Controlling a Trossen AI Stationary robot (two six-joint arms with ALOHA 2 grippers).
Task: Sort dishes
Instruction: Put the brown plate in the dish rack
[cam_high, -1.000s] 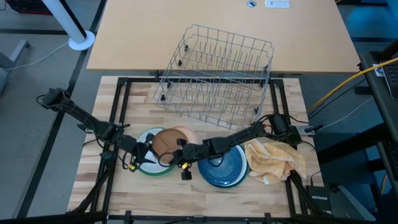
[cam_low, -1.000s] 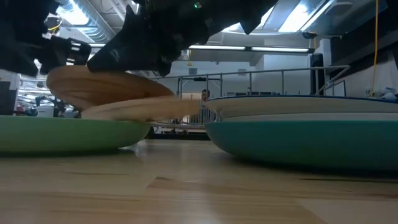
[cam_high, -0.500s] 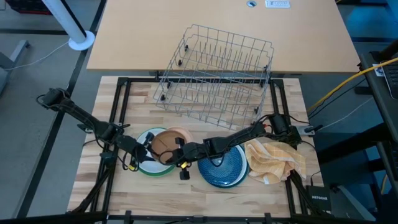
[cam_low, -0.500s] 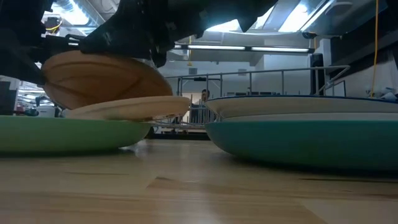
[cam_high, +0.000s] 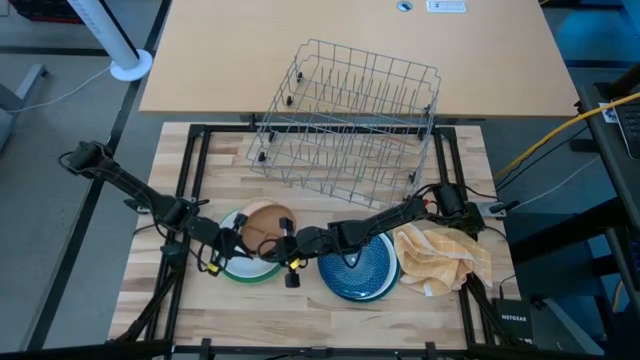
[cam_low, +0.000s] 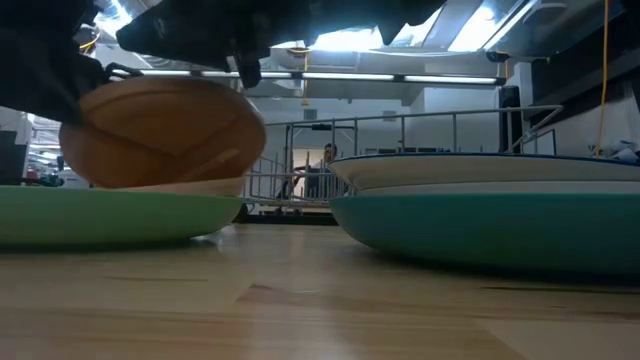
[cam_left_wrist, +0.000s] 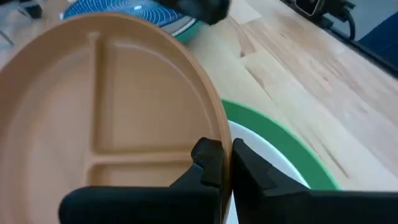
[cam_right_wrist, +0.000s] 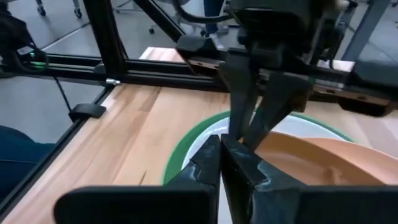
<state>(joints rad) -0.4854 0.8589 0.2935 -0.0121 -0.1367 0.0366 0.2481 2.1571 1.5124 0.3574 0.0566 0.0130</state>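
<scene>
Brown plate (cam_high: 265, 226) tilted over green plate (cam_high: 226, 268) | left gripper (cam_high: 238, 241) clamps its rim | right gripper (cam_high: 281, 245) closed, grip unclear

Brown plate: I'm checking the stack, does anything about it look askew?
Yes. The brown plate stands tilted on edge above the green plate instead of lying flat, with the left claw shut on its rim.

Left claw (cam_left_wrist: 225, 163) pinching brown plate (cam_left_wrist: 106, 124)
</scene>
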